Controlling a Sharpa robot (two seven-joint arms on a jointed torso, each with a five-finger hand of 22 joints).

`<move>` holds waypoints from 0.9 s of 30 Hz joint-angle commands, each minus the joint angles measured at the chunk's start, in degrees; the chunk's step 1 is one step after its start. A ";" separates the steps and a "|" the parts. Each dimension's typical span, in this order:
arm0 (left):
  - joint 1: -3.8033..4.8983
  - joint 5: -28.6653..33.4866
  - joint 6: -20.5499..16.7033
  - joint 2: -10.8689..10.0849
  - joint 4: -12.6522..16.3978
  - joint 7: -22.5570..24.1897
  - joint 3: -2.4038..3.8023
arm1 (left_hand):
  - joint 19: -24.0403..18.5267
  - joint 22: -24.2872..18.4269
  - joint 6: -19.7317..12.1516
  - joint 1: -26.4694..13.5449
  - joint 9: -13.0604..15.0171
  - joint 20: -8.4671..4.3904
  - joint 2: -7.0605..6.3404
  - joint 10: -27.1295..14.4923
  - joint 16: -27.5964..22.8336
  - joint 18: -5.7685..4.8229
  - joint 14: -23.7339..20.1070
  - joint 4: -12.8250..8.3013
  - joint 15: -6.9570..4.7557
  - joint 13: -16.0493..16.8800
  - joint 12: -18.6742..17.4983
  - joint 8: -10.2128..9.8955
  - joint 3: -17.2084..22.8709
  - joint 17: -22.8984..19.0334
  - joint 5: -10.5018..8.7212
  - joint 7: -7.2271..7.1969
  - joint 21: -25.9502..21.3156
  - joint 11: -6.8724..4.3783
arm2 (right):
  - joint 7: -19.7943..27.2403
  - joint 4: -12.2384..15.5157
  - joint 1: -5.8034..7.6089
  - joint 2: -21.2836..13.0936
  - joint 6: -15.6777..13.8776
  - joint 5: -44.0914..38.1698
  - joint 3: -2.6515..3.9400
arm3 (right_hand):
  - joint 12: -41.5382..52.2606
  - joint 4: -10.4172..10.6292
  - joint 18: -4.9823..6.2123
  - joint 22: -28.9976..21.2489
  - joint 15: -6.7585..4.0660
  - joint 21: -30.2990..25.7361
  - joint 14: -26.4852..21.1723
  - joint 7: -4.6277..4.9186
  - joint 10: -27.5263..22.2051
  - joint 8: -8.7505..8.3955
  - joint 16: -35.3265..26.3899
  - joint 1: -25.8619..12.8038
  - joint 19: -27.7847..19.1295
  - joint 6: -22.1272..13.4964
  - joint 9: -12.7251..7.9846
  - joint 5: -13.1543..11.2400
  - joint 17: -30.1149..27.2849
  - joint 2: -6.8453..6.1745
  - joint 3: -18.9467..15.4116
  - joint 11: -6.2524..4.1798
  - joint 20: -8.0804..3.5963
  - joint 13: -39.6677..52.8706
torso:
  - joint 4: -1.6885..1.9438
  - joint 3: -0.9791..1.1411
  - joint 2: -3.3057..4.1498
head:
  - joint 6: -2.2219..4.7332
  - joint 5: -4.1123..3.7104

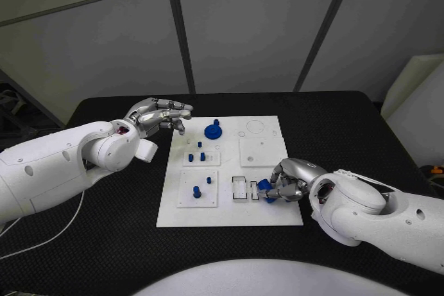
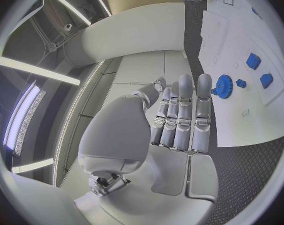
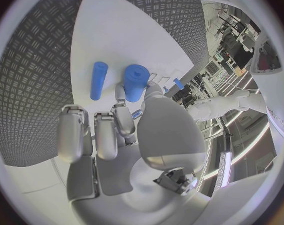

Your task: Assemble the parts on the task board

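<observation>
On the black counter [image 1: 111,257] lies the white task board [image 1: 264,206]. At its near right edge the right hand [image 1: 289,180] pinches a blue cylindrical part [image 3: 136,82]; another blue peg [image 3: 98,80] lies just beside it. Over the board's far left corner hangs the left hand [image 1: 159,115], fingers together, holding nothing, near a blue gear [image 1: 213,130].

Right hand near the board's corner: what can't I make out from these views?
- Head view: the right hand covers its blue part; whether that part touches the task board is hidden.
- Right wrist view: thumb hides the blue part's lower end.
- Left wrist view: blue gear in full view beside the fingertips.
</observation>
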 commanded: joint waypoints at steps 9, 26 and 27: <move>-0.17 0.17 0.55 0.14 -0.05 0.49 0.03 | 0.04 -0.05 -0.32 -0.38 -0.07 0.20 0.33 -0.36 -0.27 2.85 -0.31 0.06 0.19 0.08 0.20 0.07 -0.29 -0.05 0.04 0.07 -0.27 0.05 | 0.41 3.80 -0.20 -1.28 -11.33 3.66 -0.08 | 0.53 -0.43 -1.05 4.38 -0.70 0.41 4.57 -0.31 0.76 1.00 0.54 1.92 1.72 0.80 1.08 2.39 8.45 1.31 0.20 -0.51 -0.67 0.76 | 0.17 -0.09 -0.07 | 0.22 -0.11; -0.20 0.17 0.71 0.22 0.05 0.38 0.03 | 0.04 -0.05 -0.32 -0.38 -0.07 0.20 0.33 -0.36 -0.27 2.85 -0.31 0.06 0.19 0.08 0.20 0.07 -0.29 -0.05 0.04 0.07 -0.27 0.05 | 0.83 2.49 -0.13 3.00 -8.99 6.79 0.17 | 0.12 0.01 -1.07 4.48 -0.79 0.48 4.59 -0.39 0.79 1.32 0.59 0.47 1.76 0.92 1.63 2.51 8.53 1.85 -0.75 -0.59 -0.80 0.64 | 0.17 -0.17 -0.01 | 0.25 0.33; -0.20 0.17 0.72 0.22 0.06 0.37 0.03 | 0.04 -0.05 -0.32 -0.38 -0.07 0.20 0.33 -0.36 -0.27 2.85 -0.31 0.06 0.19 0.08 0.20 0.07 -0.29 -0.05 0.04 0.07 -0.27 0.05 | 0.80 2.19 -0.13 3.33 -8.61 7.00 0.17 | -0.07 0.02 -1.06 4.43 -0.80 0.45 4.57 -0.41 0.71 1.35 0.55 0.06 1.74 0.94 1.72 2.33 8.49 1.95 -0.97 -0.60 -0.81 0.50 | 0.19 -0.15 0.00 | 0.24 0.34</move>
